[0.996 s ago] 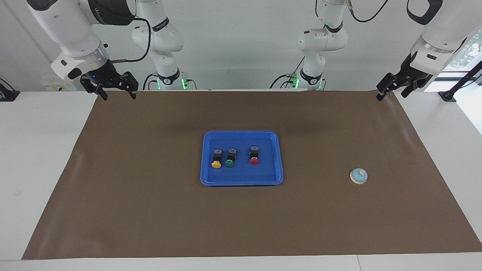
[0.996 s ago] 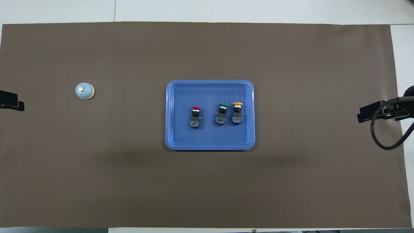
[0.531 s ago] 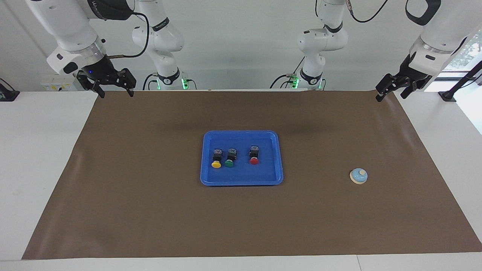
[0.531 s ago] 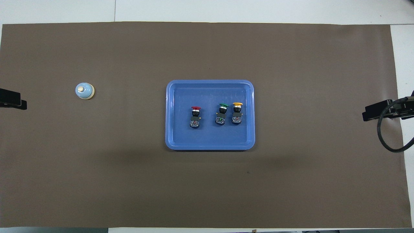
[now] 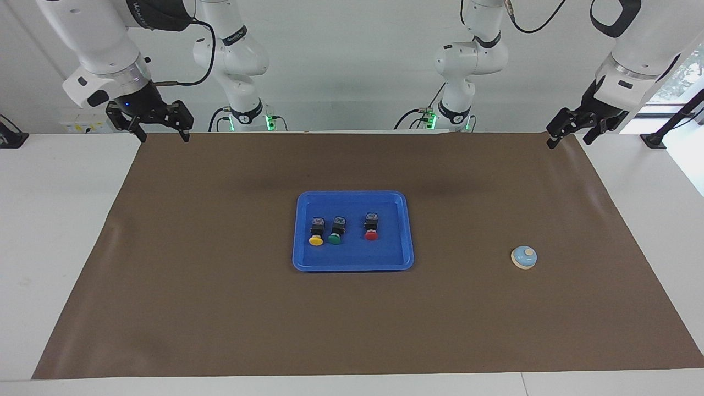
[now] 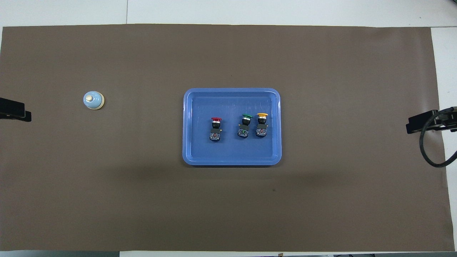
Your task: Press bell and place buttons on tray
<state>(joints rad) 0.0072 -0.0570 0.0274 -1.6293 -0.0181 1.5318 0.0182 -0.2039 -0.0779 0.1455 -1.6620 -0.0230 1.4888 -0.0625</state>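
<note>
The tray point(image 5: 352, 265) lies mid-mat point(image 5: 220, 308). In it, in a row, lie the yellow button point(image 5: 316, 231), the green button point(image 5: 336, 230) beside it, and the red button point(image 5: 371, 227) toward the left arm's end. The bell point(image 5: 523, 257) stands on the mat toward that same end, well apart from the tray. The left gripper point(image 5: 567, 136) and right gripper point(image 5: 163, 133) hang wide apart, empty, by the middle of the mat's two short edges.

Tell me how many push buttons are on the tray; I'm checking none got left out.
3, all lying in the tray: yellow button toward the right arm's end, green button beside it, red button apart toward the left arm's end. None seems hidden.
</note>
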